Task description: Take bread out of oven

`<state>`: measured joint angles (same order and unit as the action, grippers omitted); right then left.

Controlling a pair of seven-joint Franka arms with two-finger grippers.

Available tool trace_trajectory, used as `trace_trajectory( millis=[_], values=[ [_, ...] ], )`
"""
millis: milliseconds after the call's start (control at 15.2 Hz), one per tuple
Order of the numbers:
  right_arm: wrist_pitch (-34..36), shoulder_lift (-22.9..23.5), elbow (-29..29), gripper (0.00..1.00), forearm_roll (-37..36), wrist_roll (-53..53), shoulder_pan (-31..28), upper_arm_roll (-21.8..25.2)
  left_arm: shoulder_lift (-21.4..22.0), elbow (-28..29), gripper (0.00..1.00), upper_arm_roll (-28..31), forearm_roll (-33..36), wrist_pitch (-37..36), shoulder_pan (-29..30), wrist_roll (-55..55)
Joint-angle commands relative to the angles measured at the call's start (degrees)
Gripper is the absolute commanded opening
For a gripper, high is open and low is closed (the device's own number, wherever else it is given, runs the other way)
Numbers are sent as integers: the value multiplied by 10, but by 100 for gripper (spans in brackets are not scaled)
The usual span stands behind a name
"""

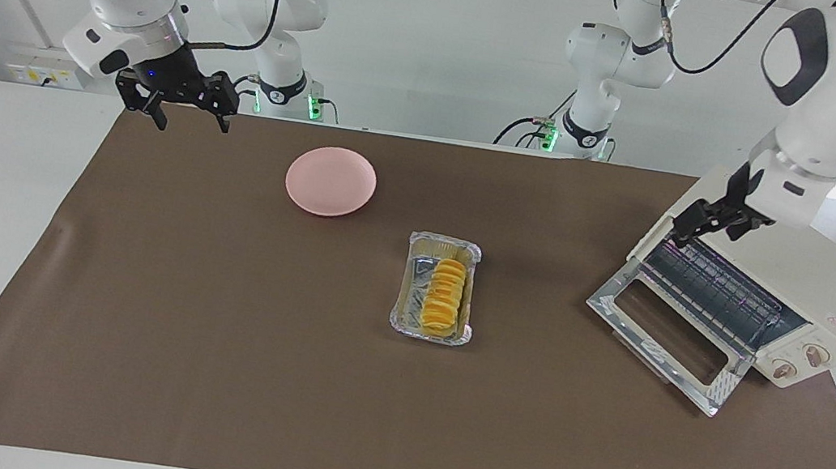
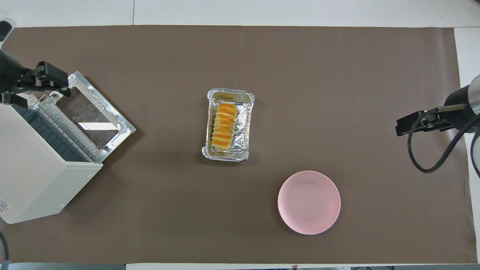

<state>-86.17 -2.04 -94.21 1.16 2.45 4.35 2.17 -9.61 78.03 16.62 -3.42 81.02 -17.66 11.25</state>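
Both grippers, left gripper (image 1: 701, 225) and right gripper (image 1: 186, 112), hang open, well apart from bread (image 1: 445, 294).

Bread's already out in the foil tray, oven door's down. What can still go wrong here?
1. The left gripper hangs above the oven, clear of the wire rack; coming down could snag it.
2. The open door lies flat on the mat, where a low sweep toward the bread could clip it.
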Motion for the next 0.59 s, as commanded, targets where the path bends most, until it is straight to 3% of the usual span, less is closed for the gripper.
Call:
trace_trajectory(
  millis=[0, 329, 526],
  values=[
    [9, -5, 1, 100, 9, 12, -11, -6, 64, 66, 100, -5, 12, -38, 3, -43],
    [9, -5, 1, 100, 9, 12, -11, -6, 145, 165, 100, -6, 15, -46, 25, -93],
    [9, -5, 1, 100, 9, 12, -11, -6, 147, 171, 100, -13, 24, -46, 34, -97]
  ],
)
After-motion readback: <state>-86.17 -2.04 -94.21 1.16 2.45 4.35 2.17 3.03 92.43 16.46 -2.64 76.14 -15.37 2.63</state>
